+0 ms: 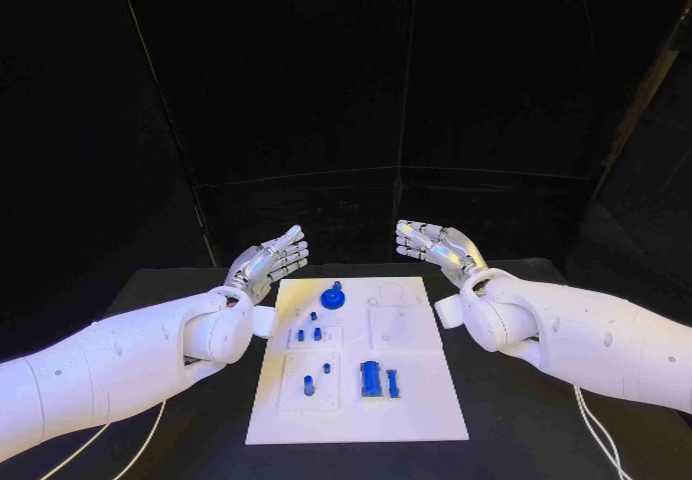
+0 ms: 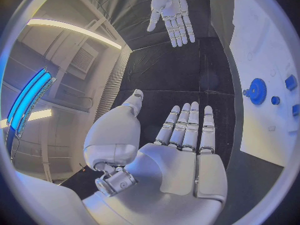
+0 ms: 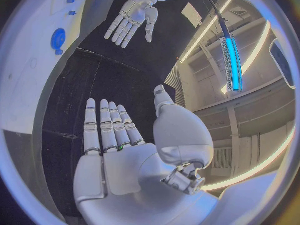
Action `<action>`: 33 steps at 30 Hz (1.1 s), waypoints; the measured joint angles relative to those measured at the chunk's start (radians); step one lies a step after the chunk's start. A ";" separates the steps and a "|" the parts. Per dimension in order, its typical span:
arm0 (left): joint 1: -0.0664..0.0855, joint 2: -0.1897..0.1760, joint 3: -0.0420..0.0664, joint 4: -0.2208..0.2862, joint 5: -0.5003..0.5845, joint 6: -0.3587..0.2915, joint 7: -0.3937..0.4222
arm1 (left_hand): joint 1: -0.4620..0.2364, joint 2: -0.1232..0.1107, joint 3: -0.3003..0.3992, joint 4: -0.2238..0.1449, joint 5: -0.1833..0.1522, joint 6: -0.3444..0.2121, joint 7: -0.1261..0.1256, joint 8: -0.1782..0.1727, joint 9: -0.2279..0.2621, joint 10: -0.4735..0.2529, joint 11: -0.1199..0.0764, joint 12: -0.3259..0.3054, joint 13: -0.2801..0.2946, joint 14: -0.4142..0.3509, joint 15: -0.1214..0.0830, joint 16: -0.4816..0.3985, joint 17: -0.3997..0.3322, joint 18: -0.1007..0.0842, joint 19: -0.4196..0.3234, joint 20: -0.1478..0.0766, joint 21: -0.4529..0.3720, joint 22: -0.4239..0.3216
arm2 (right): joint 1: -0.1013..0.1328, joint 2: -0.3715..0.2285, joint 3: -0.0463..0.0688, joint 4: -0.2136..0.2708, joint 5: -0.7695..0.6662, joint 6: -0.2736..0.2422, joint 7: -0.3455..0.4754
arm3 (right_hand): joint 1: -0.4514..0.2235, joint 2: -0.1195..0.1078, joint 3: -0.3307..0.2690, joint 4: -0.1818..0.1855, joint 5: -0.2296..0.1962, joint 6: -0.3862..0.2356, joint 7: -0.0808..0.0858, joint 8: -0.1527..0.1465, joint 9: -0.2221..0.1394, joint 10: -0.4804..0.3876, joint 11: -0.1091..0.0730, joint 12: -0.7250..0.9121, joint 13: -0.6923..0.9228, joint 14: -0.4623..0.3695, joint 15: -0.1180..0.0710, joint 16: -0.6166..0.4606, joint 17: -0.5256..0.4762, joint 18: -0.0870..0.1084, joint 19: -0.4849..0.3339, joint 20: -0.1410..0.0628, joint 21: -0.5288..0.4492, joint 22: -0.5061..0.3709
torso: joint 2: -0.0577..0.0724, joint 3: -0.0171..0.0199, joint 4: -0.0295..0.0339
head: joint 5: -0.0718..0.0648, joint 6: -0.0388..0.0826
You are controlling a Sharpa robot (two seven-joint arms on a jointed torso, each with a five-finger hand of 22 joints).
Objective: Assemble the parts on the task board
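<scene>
The white task board (image 1: 418, 420) is lying nearest us on the black table (image 1: 534, 440), its blue parts (image 1: 372, 379) sitting in its recesses. We are holding our left hand (image 1: 267, 262) and right hand (image 1: 437, 246) above the board's far corners, fingers spread, gripping nothing.

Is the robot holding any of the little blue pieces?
No. Both the left robot hand and right robot hand are open, above the table.
</scene>
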 measured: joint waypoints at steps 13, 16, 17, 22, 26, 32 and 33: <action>-0.045 -0.052 0.079 0.235 -0.040 -0.303 0.022 | -0.323 0.006 -0.085 -0.018 -0.004 -0.227 -0.051 -0.008 -0.005 -0.252 -0.073 -0.005 -0.005 -0.226 -0.037 -0.089 -0.043 -0.070 -0.175 -0.073 -0.034 -0.084 | -0.063 -0.089 0.062 0.249 0.164 -0.254 0.039 | -0.351 -0.017 0.015 -0.001 -0.036 -0.223 -0.086 -0.003 -0.023 -0.260 -0.043 -0.004 -0.005 -0.264 -0.013 -0.007 -0.082 -0.044 -0.237 -0.090 -0.082 -0.075 | 0.015 0.0067 0.0149 | 0.004 0.030; -0.049 -0.057 0.086 0.257 -0.048 -0.357 0.028 | -0.377 0.007 -0.103 -0.019 -0.004 -0.266 -0.054 -0.008 -0.005 -0.294 -0.076 -0.005 -0.005 -0.265 -0.039 -0.099 -0.046 -0.082 -0.204 -0.102 -0.034 -0.098 | -0.065 -0.092 0.065 0.259 0.187 -0.290 0.046 | -0.409 -0.018 0.017 -0.004 -0.037 -0.261 -0.093 -0.004 -0.024 -0.302 -0.045 -0.004 -0.005 -0.308 -0.013 -0.007 -0.087 -0.060 -0.276 -0.102 -0.087 -0.079 | 0.016 0.0068 0.0154 | 0.004 0.030; -0.050 -0.058 0.087 0.260 -0.050 -0.369 0.029 | -0.393 0.007 -0.105 -0.019 -0.004 -0.277 -0.055 -0.008 -0.005 -0.306 -0.078 -0.005 -0.005 -0.275 -0.040 -0.099 -0.046 -0.083 -0.212 -0.110 -0.034 -0.102 | -0.065 -0.092 0.065 0.260 0.192 -0.297 0.048 | -0.427 -0.019 0.017 -0.004 -0.037 -0.272 -0.095 -0.004 -0.024 -0.315 -0.044 -0.006 -0.005 -0.320 -0.014 -0.007 -0.088 -0.076 -0.288 -0.104 -0.087 -0.080 | 0.016 0.0068 0.0155 | 0.004 0.030; -0.051 -0.059 0.088 0.265 -0.057 -0.413 0.035 | -0.468 0.007 -0.115 -0.020 -0.004 -0.329 -0.057 -0.008 -0.005 -0.365 -0.081 -0.005 -0.005 -0.328 -0.041 -0.107 -0.047 -0.098 -0.250 -0.136 -0.038 -0.146 | -0.065 -0.093 0.065 0.261 0.212 -0.323 0.054 | -0.507 -0.019 0.017 -0.004 -0.037 -0.323 -0.099 -0.004 -0.025 -0.374 -0.046 -0.008 -0.005 -0.381 -0.014 -0.007 -0.091 -0.092 -0.342 -0.114 -0.091 -0.082 | 0.016 0.0070 0.0158 | 0.004 0.030; -0.051 -0.059 0.088 0.265 -0.060 -0.428 0.037 | -0.518 0.007 -0.120 -0.020 -0.004 -0.364 -0.057 -0.008 -0.005 -0.403 -0.082 -0.008 -0.005 -0.363 -0.042 -0.111 -0.048 -0.098 -0.279 -0.143 -0.038 -0.174 | -0.065 -0.093 0.065 0.261 0.220 -0.333 0.056 | -0.561 -0.019 0.017 -0.004 -0.037 -0.358 -0.101 -0.004 -0.026 -0.415 -0.048 -0.008 -0.005 -0.422 -0.013 -0.007 -0.092 -0.099 -0.379 -0.118 -0.091 -0.082 | 0.016 0.0071 0.0159 | 0.004 0.030; -0.051 -0.059 0.088 0.266 -0.062 -0.442 0.039 | -0.577 0.007 -0.126 -0.020 -0.004 -0.406 -0.058 -0.008 -0.005 -0.450 -0.083 -0.008 -0.005 -0.404 -0.042 -0.111 -0.048 -0.098 -0.309 -0.148 -0.038 -0.193 | -0.065 -0.093 0.065 0.261 0.227 -0.342 0.058 | -0.622 -0.020 0.017 -0.004 -0.037 -0.397 -0.102 -0.004 -0.025 -0.459 -0.047 -0.008 -0.005 -0.467 -0.015 -0.007 -0.092 -0.099 -0.419 -0.119 -0.091 -0.083 | 0.016 0.0071 0.0160 | 0.004 0.030; -0.051 -0.059 0.088 0.266 -0.063 -0.443 0.039 | -0.583 0.007 -0.126 -0.020 -0.004 -0.410 -0.058 -0.008 -0.005 -0.454 -0.083 -0.008 -0.005 -0.408 -0.042 -0.111 -0.048 -0.098 -0.314 -0.147 -0.038 -0.194 | -0.065 -0.093 0.065 0.261 0.227 -0.342 0.059 | -0.633 -0.020 0.017 -0.004 -0.037 -0.401 -0.104 -0.004 -0.025 -0.468 -0.047 -0.008 -0.005 -0.476 -0.014 -0.007 -0.092 -0.099 -0.426 -0.119 -0.091 -0.083 | 0.016 0.0071 0.0160 | 0.004 0.030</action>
